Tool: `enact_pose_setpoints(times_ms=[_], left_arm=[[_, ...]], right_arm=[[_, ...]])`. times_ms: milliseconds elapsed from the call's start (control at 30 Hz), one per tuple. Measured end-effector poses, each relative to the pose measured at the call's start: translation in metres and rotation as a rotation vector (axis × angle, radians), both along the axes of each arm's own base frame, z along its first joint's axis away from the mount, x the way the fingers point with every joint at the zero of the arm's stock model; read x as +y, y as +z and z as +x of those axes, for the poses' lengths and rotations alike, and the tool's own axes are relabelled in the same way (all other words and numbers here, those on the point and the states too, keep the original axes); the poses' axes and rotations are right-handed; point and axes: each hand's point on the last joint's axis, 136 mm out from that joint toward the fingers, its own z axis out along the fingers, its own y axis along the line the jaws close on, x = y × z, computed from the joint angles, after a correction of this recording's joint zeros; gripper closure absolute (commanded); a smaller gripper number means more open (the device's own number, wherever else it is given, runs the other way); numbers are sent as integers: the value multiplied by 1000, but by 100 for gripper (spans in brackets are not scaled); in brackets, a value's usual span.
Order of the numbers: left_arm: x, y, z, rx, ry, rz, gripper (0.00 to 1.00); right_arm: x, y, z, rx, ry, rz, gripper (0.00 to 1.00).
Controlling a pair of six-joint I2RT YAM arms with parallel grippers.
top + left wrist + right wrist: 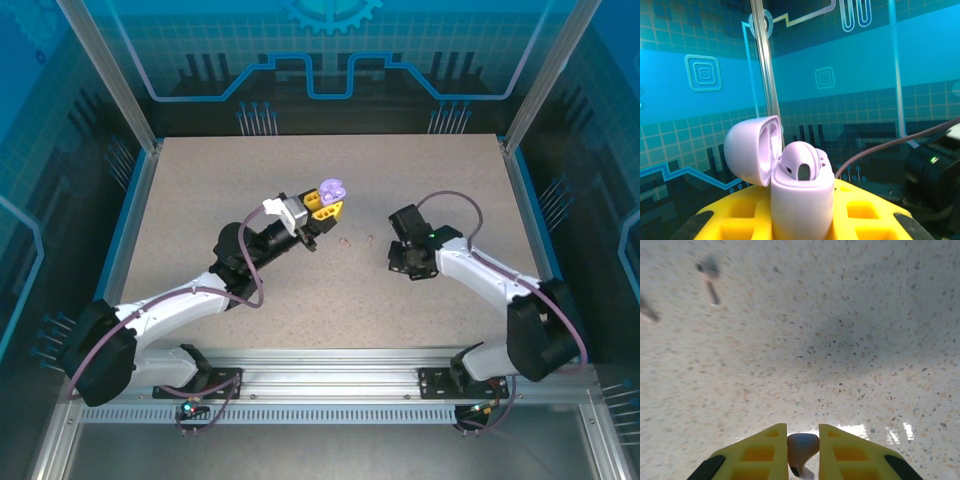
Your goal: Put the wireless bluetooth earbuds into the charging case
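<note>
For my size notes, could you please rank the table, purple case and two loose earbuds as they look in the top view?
1. table
2. purple case
3. earbuds, tiny; the two look alike

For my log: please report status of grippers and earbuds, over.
Left gripper shut on open purple case. Right gripper shut on pale earbud. Two loose earbuds on table between arms.

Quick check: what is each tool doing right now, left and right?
Left tool: closed on the purple rounded plastic charging case, lid open.
Right tool: closed on a small pale rounded plastic earbud.
</note>
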Motion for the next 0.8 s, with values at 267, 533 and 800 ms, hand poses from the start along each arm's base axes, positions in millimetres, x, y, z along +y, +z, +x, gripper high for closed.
enact_pose_setpoints(times_ms=[267,533,800], left_arm=[[-1,0,0,1,-6,4,100],[-4,9,2,-8,-9,-2,100],[-12,4,11,7,-13,13,100]], right_arm=[[12,119,17,-323,92,130,82],[28,264,16,-661,231,256,82],[44,341,2,-843,359,359,81]])
